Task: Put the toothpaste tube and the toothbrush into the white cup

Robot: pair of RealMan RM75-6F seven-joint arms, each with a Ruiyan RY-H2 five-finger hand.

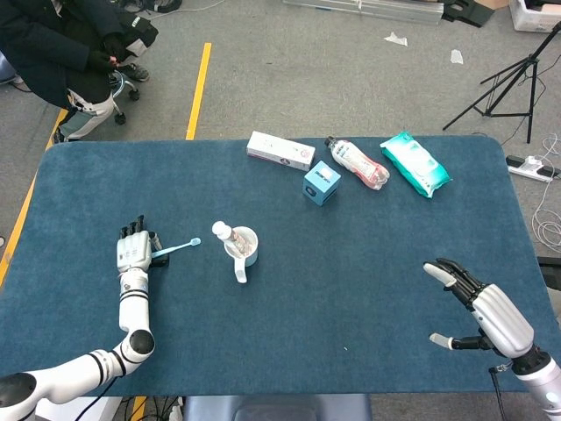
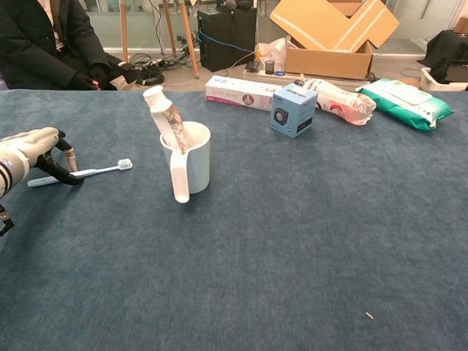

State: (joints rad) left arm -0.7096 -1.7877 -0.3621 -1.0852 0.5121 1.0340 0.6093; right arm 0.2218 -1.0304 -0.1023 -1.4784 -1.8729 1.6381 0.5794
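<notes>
The white cup (image 1: 246, 246) (image 2: 197, 167) stands left of the table's middle, its handle toward me. The toothpaste tube (image 1: 225, 233) (image 2: 165, 117) leans inside it, cap up and tilted left. A light-blue toothbrush (image 1: 178, 247) (image 2: 99, 170) lies low over the cloth left of the cup, its head pointing at the cup. My left hand (image 1: 131, 252) (image 2: 33, 151) is palm down over the handle end, pinching it between the thumb in front and a finger behind. My right hand (image 1: 480, 309) hovers open near the right front edge, and only the head view shows it.
Along the far edge lie a white toothpaste box (image 1: 280, 150) (image 2: 241, 92), a blue cube box (image 1: 322, 182) (image 2: 293, 110), a plastic bottle (image 1: 358, 163) (image 2: 340, 99) and a green wipes pack (image 1: 415, 164) (image 2: 404, 103). A seated person (image 1: 70, 53) is beyond the far left corner.
</notes>
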